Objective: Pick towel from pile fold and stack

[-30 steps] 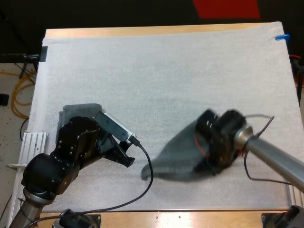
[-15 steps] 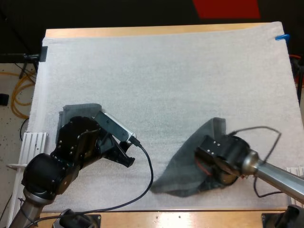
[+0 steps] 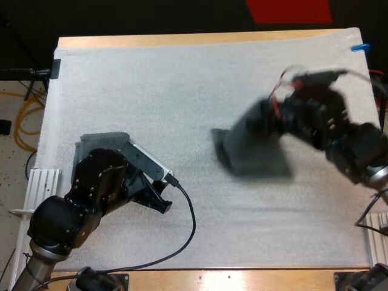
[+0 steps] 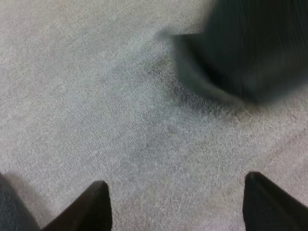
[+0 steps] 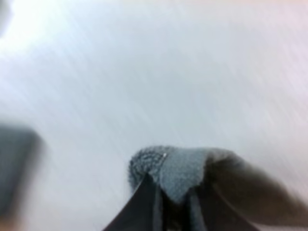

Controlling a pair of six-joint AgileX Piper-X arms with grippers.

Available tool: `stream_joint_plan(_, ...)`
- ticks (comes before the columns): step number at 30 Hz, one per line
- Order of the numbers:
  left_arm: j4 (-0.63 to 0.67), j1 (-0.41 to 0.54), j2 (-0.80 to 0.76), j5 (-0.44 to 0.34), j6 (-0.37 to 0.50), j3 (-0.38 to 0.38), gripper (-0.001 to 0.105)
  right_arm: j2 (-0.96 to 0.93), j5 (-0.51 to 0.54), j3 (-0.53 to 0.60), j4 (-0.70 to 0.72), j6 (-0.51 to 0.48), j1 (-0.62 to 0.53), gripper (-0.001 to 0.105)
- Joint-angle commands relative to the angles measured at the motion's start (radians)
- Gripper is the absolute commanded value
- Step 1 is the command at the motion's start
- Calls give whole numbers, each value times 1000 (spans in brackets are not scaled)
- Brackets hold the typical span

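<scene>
A dark grey-green towel hangs blurred above the mat's right half, lifted by my right gripper. In the right wrist view my right gripper is shut on a bunched fold of the towel, with the mat far below. A folded grey-green towel lies at the mat's left side, partly under my left arm. My left gripper sits just right of it, high over the mat. In the left wrist view my left gripper is open over bare mat, and the hanging towel is beyond it.
The white mat covers the wooden table. A metal rail lies off the mat's left edge near my left arm.
My right arm swung up and toward the far right, lifting the towel off the mat's near side. The left arm has not moved.
</scene>
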Motion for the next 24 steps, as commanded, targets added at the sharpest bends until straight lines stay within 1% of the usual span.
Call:
stream_joint_plan(1,-9,1,-3,4,-5,-2,57,14,-68,-30,-88,-7,-18,0)
stream_joint_plan(5,-9,1,-3,4,-5,-2,57,71,-131,-58,-74,-7,-11,0)
stream_joint_plan(9,-9,1,-3,4,-5,-2,57,122,-137,-53,-13,-9,19,0)
stream_joint_plan(12,-9,1,-3,4,-5,-2,57,165,-137,-31,58,-12,32,0)
stream_joint_plan(15,-9,1,-3,-8,-5,-2,57,187,-180,25,129,-12,58,0)
stream_joint_plan(18,-5,1,-3,-73,18,-2,57,169,-210,92,147,-12,133,0)
stream_joint_plan(20,3,1,-3,-114,37,-2,57,146,-228,123,173,-12,209,0)
stream_joint_plan(21,5,1,-3,-118,41,-2,57,138,-232,128,181,-12,234,0)
stream_joint_plan(23,6,1,-3,-118,43,-2,57,119,-245,132,208,-12,327,0)
stream_joint_plan(24,6,1,-3,-118,43,-2,57,116,-246,132,209,-12,346,0)
